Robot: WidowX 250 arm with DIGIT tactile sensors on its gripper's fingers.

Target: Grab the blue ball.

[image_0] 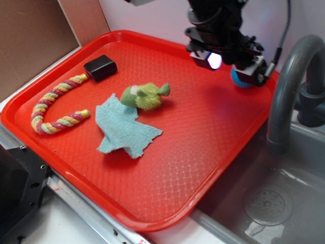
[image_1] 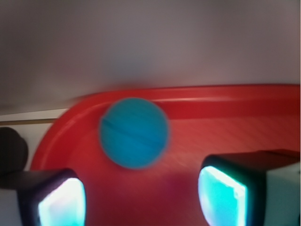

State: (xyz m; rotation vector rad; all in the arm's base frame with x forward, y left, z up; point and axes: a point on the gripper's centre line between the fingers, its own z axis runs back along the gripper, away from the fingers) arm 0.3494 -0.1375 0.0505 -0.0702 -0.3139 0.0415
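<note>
Wrist view: blue ball (image_1: 134, 133) sits in far left corner of red tray (image_1: 263, 127), just beyond claw (image_1: 141, 197). Fingers spread wide, empty. Ball looks light, soft, prone to roll; best pinched across middle.

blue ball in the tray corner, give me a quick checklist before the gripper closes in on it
1. Target in view: small round teal-blue ball sits near the rounded corner of the red plastic tray. Ok.
2. Gripper open: both fingers show with a wide gap. Ok.
3. Ball between the fingers: it lies ahead of the tips, not yet between them. Not ok.
4. Centring: ball looks offset toward the left finger in the wrist view. Not ok.
5. Clearance from the tray rim: ball is close to it; finger room behind cannot be judged. Cannot tell.
6. Other items: green plush toy and light-blue cloth lie well away. Ok.
</note>
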